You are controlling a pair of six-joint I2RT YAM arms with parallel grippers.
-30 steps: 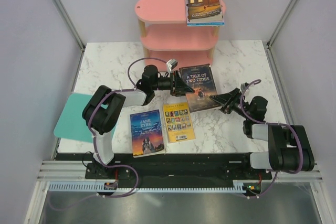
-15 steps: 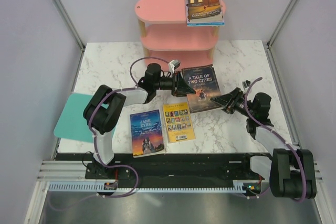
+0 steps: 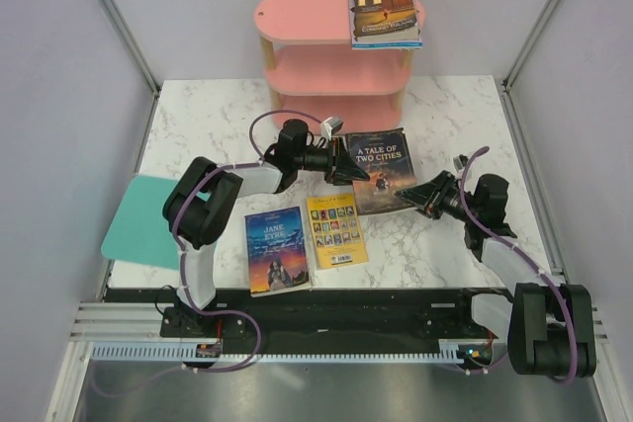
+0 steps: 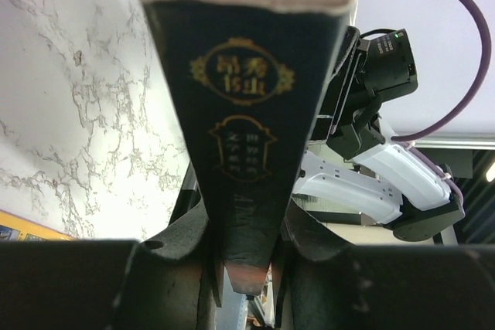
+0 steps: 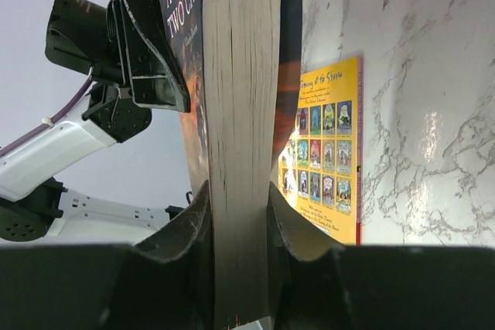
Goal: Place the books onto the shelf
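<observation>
2 arms meet on 1 book: "A Tale of Two Cities" [image 3: 381, 167], cover up, in front of the shelf [image 3: 331, 46] over the marble table [image 3: 198, 116]. The left arm rises from its base, bends at the elbow and runs its forearm to the right. The left gripper [image 3: 344, 165] points rightward, clamped on the book's spine edge. The right arm stretches forward on the right side with its forearm angled left. The right gripper [image 3: 423, 193] is clenched on the book's near right corner, the page block squeezed between its fingers [image 5: 298, 237]. The book clears the table.

"Jane Eyre" [image 3: 277, 249] and the yellow book [image 3: 336, 229] lie flat side by side near the front edge. A stack of books [image 3: 384, 7] sits on the right end of the shelf's top tier. A teal board [image 3: 138, 219] overhangs the table's left edge.
</observation>
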